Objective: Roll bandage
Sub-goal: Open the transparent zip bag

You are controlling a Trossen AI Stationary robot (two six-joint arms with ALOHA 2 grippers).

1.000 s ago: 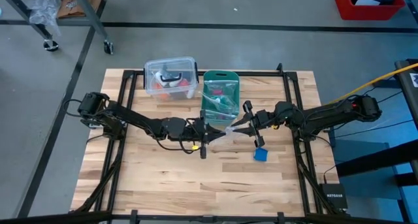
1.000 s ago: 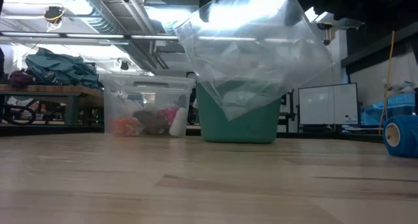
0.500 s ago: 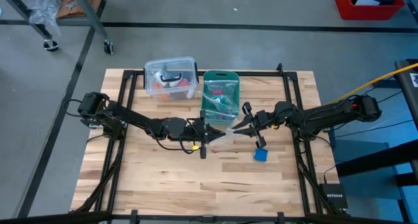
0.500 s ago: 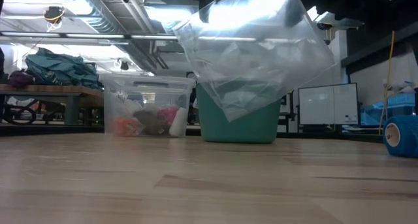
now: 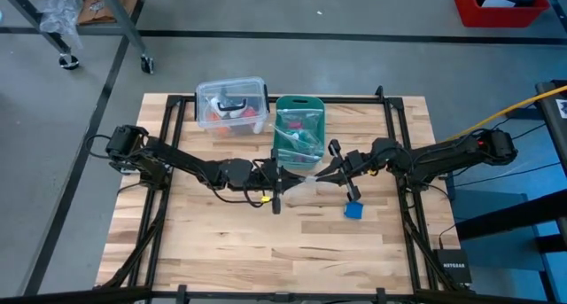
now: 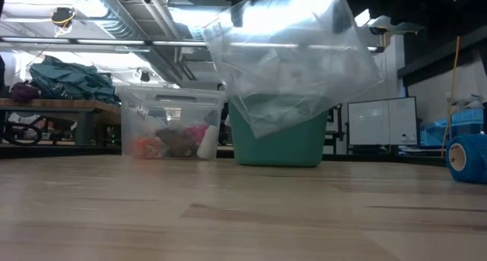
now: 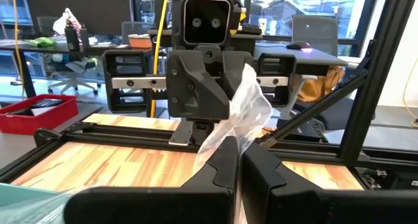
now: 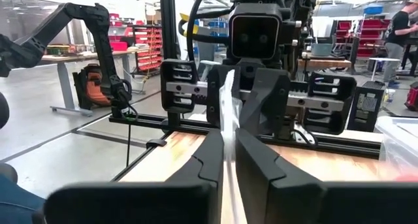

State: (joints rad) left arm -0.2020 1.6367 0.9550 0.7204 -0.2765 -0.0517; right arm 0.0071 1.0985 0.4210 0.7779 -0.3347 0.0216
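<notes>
The wooden table (image 5: 221,224) carries two containers at its far side: one clear plastic box (image 5: 232,105) and one green basket (image 5: 299,127). One clear plastic bag (image 6: 293,59) hangs in the air between the two arms, just in front of the basket. The left gripper (image 5: 276,182) pinches one edge of the bag with its jaws closed on the film, and the right gripper (image 5: 335,171) clamps the opposite edge the same way. One bandage (image 5: 353,210), a small blue roll, sits on the table near the right gripper, untouched and outside the bag. Judging by this, both grips should stay firm and level, since thin film slips easily when the arms pull apart unevenly.
</notes>
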